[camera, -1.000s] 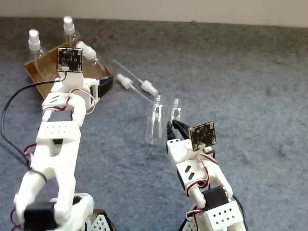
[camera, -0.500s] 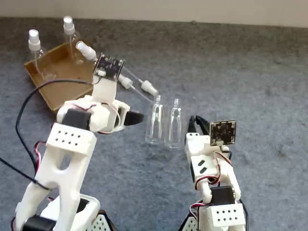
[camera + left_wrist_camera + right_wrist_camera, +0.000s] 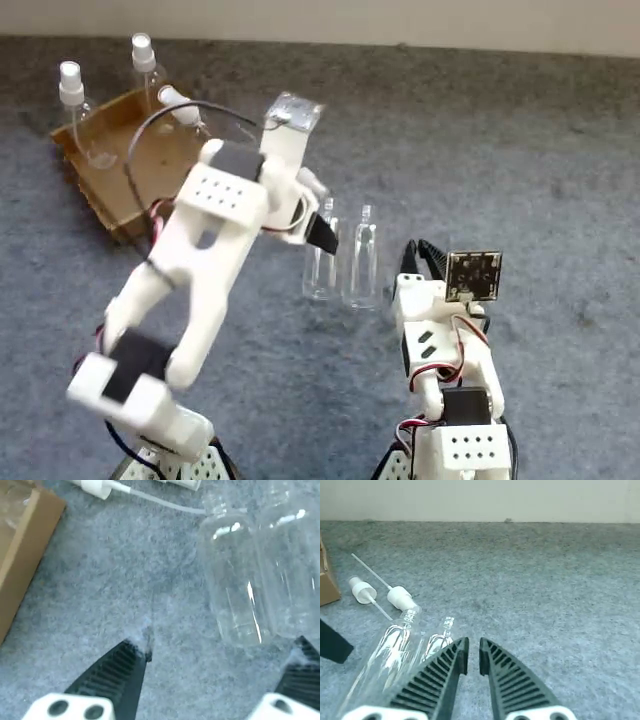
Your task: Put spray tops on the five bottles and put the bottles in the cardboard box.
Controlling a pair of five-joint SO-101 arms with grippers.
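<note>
Two capless bottles (image 3: 362,265) lie side by side near the left jaws.

The right gripper is just right of the two bottles (image 3: 362,265); the left arm (image 3: 215,230) crowds their other side.

Three clear plastic bottles with white spray tops (image 3: 70,82) (image 3: 143,52) (image 3: 174,99) are counted, plus two uncapped clear plastic bottles (image 3: 320,258) (image 3: 362,258), making five bottles. There are two loose white spray tops with thin tubes (image 3: 361,591) (image 3: 400,598), one brown cardboard box (image 3: 95,185) and two white robot arms (image 3: 210,230) (image 3: 440,340).
</note>
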